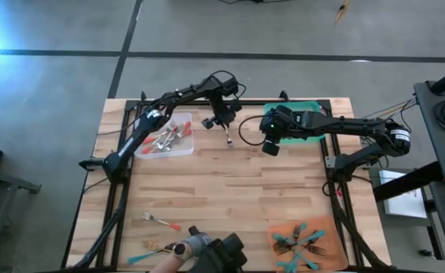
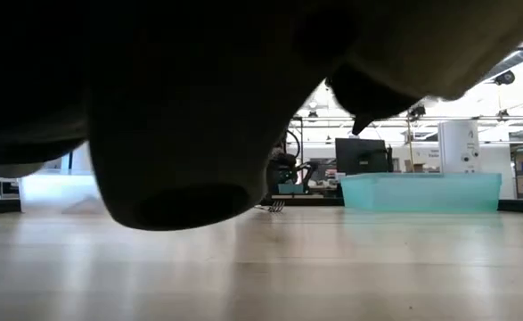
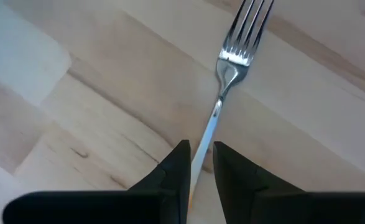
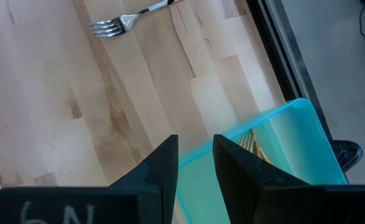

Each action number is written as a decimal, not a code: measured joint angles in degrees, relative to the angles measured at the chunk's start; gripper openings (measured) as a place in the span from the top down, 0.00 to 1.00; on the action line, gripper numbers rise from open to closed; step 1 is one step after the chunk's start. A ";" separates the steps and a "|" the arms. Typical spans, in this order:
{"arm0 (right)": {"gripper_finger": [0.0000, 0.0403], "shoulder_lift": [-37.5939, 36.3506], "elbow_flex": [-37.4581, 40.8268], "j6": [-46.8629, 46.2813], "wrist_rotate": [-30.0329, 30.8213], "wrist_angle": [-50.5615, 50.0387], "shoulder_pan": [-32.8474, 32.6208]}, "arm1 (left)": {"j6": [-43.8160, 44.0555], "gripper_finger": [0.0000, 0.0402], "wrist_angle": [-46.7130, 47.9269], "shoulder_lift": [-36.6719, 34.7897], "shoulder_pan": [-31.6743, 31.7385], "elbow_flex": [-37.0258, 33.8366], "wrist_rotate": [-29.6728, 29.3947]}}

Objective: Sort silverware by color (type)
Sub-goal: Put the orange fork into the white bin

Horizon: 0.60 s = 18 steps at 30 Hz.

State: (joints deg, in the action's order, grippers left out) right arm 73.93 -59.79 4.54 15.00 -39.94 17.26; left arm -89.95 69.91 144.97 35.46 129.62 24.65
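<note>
Left gripper had its fingers nearly together around the handle of a fork on the table, tines pointing away from it. Contact unclear. Right gripper hovered over the green tray edge, fingers slightly spread, holding nothing.
</note>
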 joint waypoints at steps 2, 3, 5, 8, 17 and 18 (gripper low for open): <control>0.77 0.00 0.00 -0.02 0.00 0.00 0.02 | -1.58 0.87 -0.04 -0.01 0.27 0.00 -0.13; 0.77 0.00 0.00 -0.02 0.00 0.00 0.00 | -2.41 0.87 -0.17 -0.02 0.48 -0.07 -0.29; 0.77 0.00 0.00 0.00 0.00 0.02 0.00 | -3.93 0.87 -0.48 -0.02 1.06 -0.25 -1.14; 0.77 0.00 0.00 0.00 0.00 0.00 0.02 | -8.00 0.87 -0.83 -0.02 1.61 -1.68 -3.33; 0.77 0.00 0.00 -0.02 -0.02 0.02 0.02 | -10.90 0.87 -3.36 -0.48 1.12 -4.49 -7.83; 0.77 0.00 0.00 0.00 0.01 0.02 0.02 | -10.28 0.87 -2.81 -0.42 0.97 -4.02 -8.58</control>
State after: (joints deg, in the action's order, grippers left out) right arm 73.93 -59.79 4.53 15.02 -39.92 17.28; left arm -100.24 67.10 144.55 36.42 125.60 16.07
